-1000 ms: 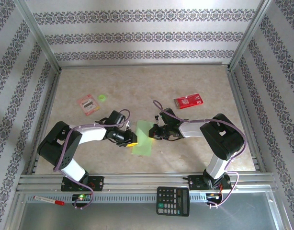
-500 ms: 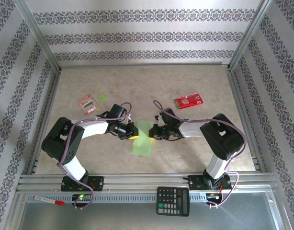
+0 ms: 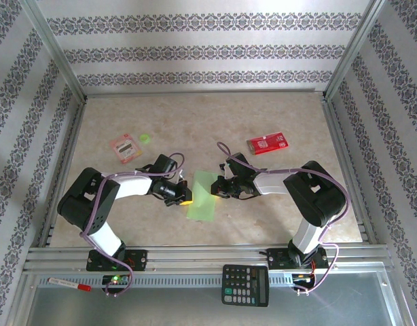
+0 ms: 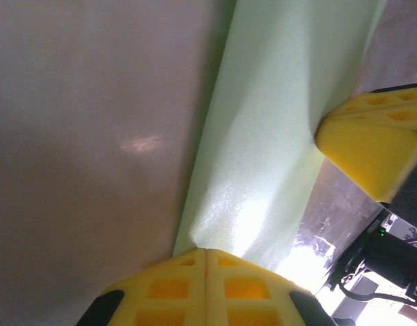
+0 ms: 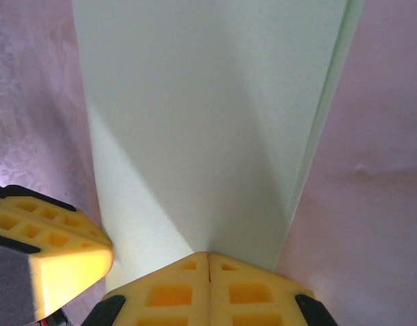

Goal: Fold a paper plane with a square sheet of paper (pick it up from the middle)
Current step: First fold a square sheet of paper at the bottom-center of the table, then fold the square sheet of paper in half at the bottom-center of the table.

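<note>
- Calculator (image 3: pixel 244 285) on the near rail, between the two arm bases, well apart from the work.
- Beyond it, at the middle of the table (image 3: pixel 276 109), lies the square sheet of paper (image 3: pixel 203 198). It is light green and shows as a narrow strip. Its long axis runs near to far, with the far end leaning slightly right.
- The left gripper (image 3: pixel 186 197) is at the strip's left long edge, about midway along. Its fingers (image 4: pixel 174 288) are pressed together. In my left wrist view the paper's edge rises into the seam between them, so I judge the edge pinched.
- The right gripper (image 3: pixel 218 189) is at the right long edge, slightly farther from me than the left one. Its fingers (image 5: pixel 246 292) are also together. In my right wrist view the paper (image 5: pixel 208 115) tents up to the tips, so I judge it clamped there too.
- The strip lies between the two grippers, each meeting it from its own side, across the long axis. Neither arm is nearer; both touch it.
- I judge the coming move turns on carrying one long edge across that axis.
- Both arms are folded, elbows out to the sides. Their forearms are low over the table and point inward at each other.
- Farther back, a red packet (image 3: pixel 267 143) lies to the right and a small green disc (image 3: pixel 144 138) to the left, both well apart from the paper.
</note>
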Motion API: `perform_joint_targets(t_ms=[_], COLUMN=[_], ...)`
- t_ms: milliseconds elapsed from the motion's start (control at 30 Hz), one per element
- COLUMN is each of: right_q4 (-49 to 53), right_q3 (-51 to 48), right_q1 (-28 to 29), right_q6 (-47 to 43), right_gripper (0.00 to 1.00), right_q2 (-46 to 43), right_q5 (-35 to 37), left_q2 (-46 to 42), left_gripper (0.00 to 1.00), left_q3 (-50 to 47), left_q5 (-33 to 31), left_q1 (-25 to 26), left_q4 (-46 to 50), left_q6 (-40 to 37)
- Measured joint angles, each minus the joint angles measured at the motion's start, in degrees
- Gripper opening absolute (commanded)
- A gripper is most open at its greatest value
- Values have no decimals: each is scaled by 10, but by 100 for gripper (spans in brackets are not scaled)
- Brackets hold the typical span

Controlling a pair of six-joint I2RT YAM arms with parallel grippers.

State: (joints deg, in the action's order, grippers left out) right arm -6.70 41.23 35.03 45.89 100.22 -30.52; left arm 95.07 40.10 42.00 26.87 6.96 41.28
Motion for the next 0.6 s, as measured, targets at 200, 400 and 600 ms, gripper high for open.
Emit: perform_joint_targets(t_ms=[200, 400, 600], right_q4=[0, 0, 4], right_q3=[0, 0, 0], right_q1=[0, 0, 0], right_q6=[-2, -2, -8], right_gripper=[0, 0, 10], right_q2=[0, -1, -8], right_q5=[0, 0, 5], left_q2=[2, 2, 0], left_gripper=[0, 0, 0], left_q3=[-3, -14, -21], left_q5=[3, 15, 18], left_q1=[-1, -8, -11], left_q4=[-4, -23, -33], left_q6=[-8, -15, -23])
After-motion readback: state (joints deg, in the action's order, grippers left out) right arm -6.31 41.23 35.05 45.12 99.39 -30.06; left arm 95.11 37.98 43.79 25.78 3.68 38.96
